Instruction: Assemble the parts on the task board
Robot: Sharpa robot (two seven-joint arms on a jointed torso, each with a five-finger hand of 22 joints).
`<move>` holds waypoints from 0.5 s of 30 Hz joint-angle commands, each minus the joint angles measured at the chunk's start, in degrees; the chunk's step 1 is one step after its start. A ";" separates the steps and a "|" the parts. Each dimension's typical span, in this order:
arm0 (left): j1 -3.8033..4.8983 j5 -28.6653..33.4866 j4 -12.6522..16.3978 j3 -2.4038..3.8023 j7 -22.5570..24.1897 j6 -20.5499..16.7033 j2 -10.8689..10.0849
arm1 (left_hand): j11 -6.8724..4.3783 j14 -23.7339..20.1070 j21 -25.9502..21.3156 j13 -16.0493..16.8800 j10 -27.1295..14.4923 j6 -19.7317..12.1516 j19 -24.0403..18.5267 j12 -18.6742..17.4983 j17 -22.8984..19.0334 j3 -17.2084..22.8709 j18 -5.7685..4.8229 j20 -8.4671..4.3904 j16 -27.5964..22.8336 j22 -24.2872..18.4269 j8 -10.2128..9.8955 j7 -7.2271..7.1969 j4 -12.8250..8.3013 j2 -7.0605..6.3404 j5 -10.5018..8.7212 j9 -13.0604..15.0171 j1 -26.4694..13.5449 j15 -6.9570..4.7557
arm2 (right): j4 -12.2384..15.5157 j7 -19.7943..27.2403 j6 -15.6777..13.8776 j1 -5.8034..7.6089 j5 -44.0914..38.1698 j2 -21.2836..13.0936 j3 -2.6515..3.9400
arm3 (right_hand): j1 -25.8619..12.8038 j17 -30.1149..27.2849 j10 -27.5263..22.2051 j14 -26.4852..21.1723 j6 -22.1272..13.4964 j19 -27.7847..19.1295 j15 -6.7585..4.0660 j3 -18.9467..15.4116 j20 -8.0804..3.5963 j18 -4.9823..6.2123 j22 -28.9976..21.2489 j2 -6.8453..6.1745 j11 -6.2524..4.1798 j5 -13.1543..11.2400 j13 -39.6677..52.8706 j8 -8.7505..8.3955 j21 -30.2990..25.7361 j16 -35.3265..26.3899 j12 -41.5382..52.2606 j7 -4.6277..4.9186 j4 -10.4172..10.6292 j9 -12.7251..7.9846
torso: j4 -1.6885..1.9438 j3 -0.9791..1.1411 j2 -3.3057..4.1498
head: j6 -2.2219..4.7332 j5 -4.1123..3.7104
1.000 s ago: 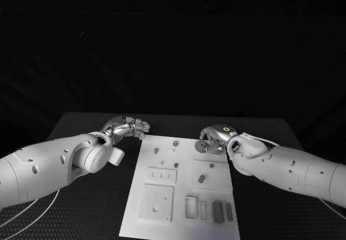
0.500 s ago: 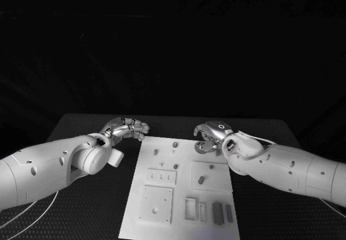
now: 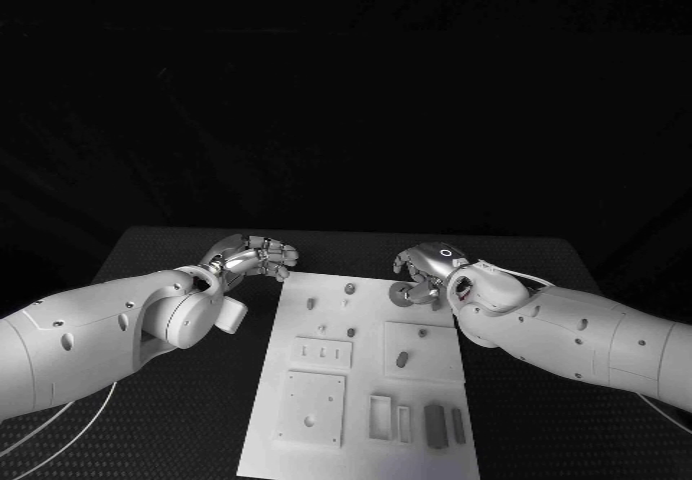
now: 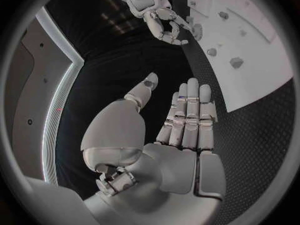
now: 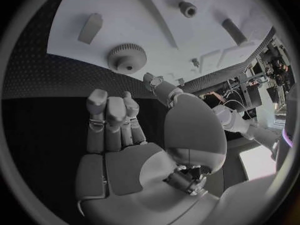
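The white task board lies lengthwise in the middle of the black table. A toothed gear lies flat at its far right corner. My right hand hovers just behind the gear; in the right wrist view the fingers are bent side by side, short of the gear, and hold nothing. My left hand hangs over the table off the board's far left corner; its straight fingers are empty. Small pegs stand on the board's far half.
Recessed plates and slots take up the board's near half, with two dark blocks at its near right. In the left wrist view the right hand shows at the board's far corner. Black table lies on both sides.
My right hand has drawn slightly back and up from the gear, which stays flat on the board. The left hand has not moved.
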 commanded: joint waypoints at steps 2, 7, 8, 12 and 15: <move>0.03 0.08 -0.04 0.06 0.34 0.36 0.15 | -0.11 0.25 0.38 0.08 0.28 0.07 -0.03 -0.38 0.07 0.18 0.76 -0.14 0.03 0.78 -0.23 -0.11 0.13 0.10 -0.07 0.06 -0.61 -0.02 | -1.24 1.22 2.94 -0.24 2.01 0.41 0.00 | -0.62 -0.18 -2.64 -0.55 0.26 -0.56 0.64 -1.53 -0.08 3.61 0.90 -0.35 0.07 -0.19 0.30 -1.46 0.14 -0.71 -0.48 1.82 -0.45 -0.67 | 0.11 0.10 0.02 | -0.05 0.04; 0.02 0.08 -0.25 0.05 0.19 0.56 0.27 | -0.11 0.24 0.38 0.08 0.27 0.05 -0.03 -0.39 0.07 0.18 0.75 -0.14 0.03 0.78 -0.24 -0.10 0.13 0.09 -0.07 0.06 -0.63 -0.02 | -2.45 2.01 3.51 -0.39 2.75 0.80 0.00 | -1.05 -0.17 -3.03 -0.75 -0.98 -0.83 0.80 -2.36 -0.03 3.61 0.89 -0.33 0.22 -0.12 0.53 -2.08 0.08 -0.86 -0.50 1.97 -0.59 -0.99 | 0.11 0.05 0.01 | -0.09 0.14; 0.02 0.08 -0.27 0.05 0.18 0.59 0.27 | -0.11 0.24 0.38 0.08 0.27 0.05 -0.03 -0.39 0.07 0.18 0.75 -0.14 0.02 0.78 -0.25 -0.10 0.14 0.09 -0.07 0.06 -0.64 -0.02 | -2.56 2.09 3.66 -0.41 2.78 0.82 0.00 | -1.06 -0.17 -3.04 -0.76 -1.00 -0.84 0.80 -2.39 -0.03 3.61 0.89 -0.32 0.22 -0.12 0.54 -2.09 0.08 -0.87 -0.50 1.97 -0.59 -1.00 | 0.09 0.03 0.01 | -0.08 0.18; 0.01 0.08 -0.44 0.05 0.18 0.58 0.28 | -0.11 0.24 0.38 0.08 0.26 0.04 -0.03 -0.40 0.08 0.18 0.75 -0.14 0.02 0.78 -0.26 -0.10 0.15 0.11 -0.07 0.06 -0.65 -0.02 | -3.05 2.42 4.10 -0.63 3.01 0.90 0.00 | -1.14 -0.16 -3.09 -0.79 -1.03 -0.88 0.80 -2.49 -0.01 3.61 0.89 -0.25 0.23 -0.07 0.58 -2.09 0.06 -0.88 -0.50 1.97 -0.56 -1.01 | 0.06 0.05 0.01 | -0.13 0.23; 0.01 0.08 -0.61 0.05 0.19 0.61 0.32 | -0.10 0.24 0.38 0.08 0.26 0.03 -0.03 -0.41 0.08 0.18 0.75 -0.14 0.02 0.78 -0.27 -0.09 0.15 0.11 -0.07 0.06 -0.66 -0.02 | -3.14 2.64 4.58 -0.87 3.21 0.90 0.00 | -1.12 -0.14 -3.13 -0.81 -0.90 -0.90 0.80 -2.48 -0.01 3.61 0.88 -0.11 0.22 -0.02 0.62 -2.00 0.06 -0.88 -0.49 1.97 -0.52 -0.98 | 0.07 0.04 0.03 | -0.30 0.27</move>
